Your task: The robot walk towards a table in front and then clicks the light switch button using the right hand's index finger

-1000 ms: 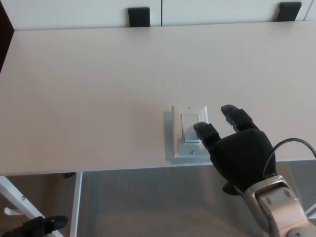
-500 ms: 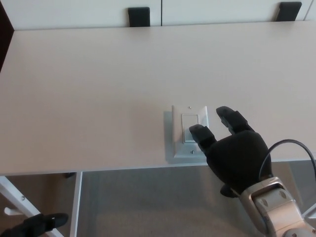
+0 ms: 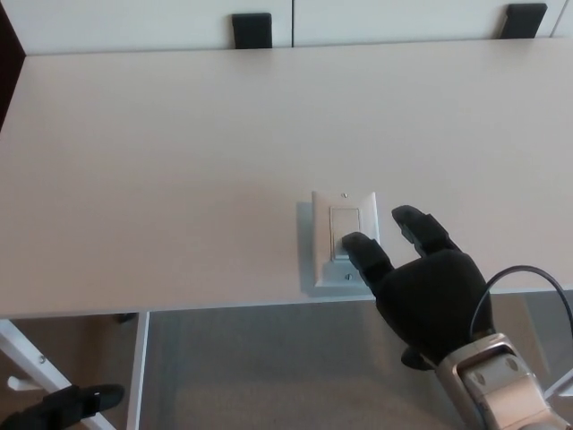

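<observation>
One pale table (image 3: 179, 161) fills most of the view, with two dark cabinet handles (image 3: 252, 29) showing past its far edge. Near the table's front edge, right of centre, lies the one light switch (image 3: 345, 240), a white plate with a single rocker button (image 3: 344, 230) in its middle. Over the last second the right hand (image 3: 428, 288) has slid left and slightly back, so its index finger (image 3: 362, 253), which a second ago sat at the rocker's right edge, now lies on the rocker's lower part; the press looks under way or just made, though I cannot tell whether the button has clicked. The hand is spread, two fingers apart, gripping nothing. The left hand (image 3: 67, 408) shows only as a dark shape at the bottom left corner; its fingers cannot be made out.
</observation>
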You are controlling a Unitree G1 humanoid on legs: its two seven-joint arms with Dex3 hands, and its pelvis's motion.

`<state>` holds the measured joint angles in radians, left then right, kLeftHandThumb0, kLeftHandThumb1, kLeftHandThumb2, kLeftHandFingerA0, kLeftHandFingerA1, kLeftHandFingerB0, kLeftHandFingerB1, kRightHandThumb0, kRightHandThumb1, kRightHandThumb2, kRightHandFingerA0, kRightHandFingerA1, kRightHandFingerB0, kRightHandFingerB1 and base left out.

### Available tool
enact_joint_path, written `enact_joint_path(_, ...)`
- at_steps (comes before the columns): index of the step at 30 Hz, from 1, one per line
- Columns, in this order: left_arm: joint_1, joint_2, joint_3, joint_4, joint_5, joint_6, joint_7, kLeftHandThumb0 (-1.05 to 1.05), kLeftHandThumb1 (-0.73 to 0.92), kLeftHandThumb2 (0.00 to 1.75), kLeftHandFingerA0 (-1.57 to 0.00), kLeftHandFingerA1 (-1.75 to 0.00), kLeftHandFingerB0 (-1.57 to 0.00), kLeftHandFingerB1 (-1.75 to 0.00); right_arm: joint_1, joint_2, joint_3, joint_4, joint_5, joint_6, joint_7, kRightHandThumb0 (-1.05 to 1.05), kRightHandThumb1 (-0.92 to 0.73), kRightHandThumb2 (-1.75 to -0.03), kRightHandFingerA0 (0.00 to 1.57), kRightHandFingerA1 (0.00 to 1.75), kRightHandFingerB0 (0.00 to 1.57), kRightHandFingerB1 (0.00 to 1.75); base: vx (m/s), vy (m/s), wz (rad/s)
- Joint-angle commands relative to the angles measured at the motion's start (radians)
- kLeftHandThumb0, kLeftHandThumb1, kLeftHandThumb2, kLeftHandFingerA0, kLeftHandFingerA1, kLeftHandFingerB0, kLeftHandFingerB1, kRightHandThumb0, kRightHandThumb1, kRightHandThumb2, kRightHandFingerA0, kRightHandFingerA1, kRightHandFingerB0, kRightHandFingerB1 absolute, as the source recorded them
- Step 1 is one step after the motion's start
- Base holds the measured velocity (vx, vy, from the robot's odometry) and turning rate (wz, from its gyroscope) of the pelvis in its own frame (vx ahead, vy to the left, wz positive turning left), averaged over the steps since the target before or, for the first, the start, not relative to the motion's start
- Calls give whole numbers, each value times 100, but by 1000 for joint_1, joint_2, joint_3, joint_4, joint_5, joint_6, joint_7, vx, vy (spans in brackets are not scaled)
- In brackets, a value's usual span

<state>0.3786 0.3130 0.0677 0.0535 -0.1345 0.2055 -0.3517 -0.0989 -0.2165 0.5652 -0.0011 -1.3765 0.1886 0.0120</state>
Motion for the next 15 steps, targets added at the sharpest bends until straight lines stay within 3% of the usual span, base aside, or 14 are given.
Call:
enact_joint_path(1,1,17,7,15,11,-2,-8,-29,78,63,-42,-44,-35,-39,22,-20,22,20,7,9,-16,-64,-30,-54,0,24,17,28,0,0,0)
enact_joint_path(15,-6,21,10,18,8,10,-15,-31,77,63,-41,-43,-35,-39,22,-29,28,-36,32,4,-16,-58,-23,-57,7,16,16,31,0,0,0)
